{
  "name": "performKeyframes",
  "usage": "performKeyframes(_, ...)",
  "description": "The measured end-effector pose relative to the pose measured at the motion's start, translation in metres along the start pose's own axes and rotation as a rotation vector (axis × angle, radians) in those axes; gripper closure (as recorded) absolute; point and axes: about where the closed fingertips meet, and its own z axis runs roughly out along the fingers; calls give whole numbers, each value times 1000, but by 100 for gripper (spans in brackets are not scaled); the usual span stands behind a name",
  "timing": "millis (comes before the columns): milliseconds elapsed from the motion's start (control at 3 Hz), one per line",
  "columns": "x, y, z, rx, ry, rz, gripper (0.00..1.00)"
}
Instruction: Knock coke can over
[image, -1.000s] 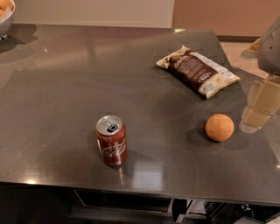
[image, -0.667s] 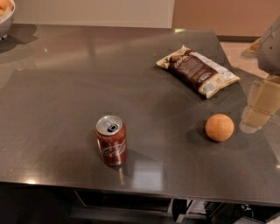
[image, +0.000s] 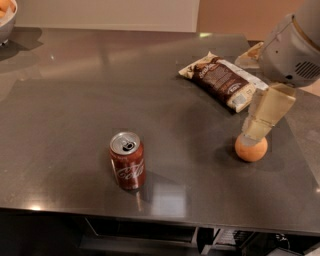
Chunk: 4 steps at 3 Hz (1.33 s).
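Coke can (image: 128, 161) upright, hand (image: 254, 131) far right — over orange ball (image: 251, 149)

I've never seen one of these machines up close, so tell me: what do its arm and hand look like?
The arm ends in a rounded, light-grey shell with a small slotted vent. Below it hangs the gripper, a blocky, pale tan piece that narrows downward, at the right side of the table, right by the orange ball. No cables or lettering show.

Dark-red coke can (image: 128, 161), white script; seemingly tan jaws over orange ball (image: 251, 148).
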Motion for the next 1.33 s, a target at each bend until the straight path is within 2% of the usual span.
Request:
performKeyframes(667,-62,13,45,-113,-167,-130,0)
performKeyframes(1333,-110,52,92,-241,-294,-255,0)
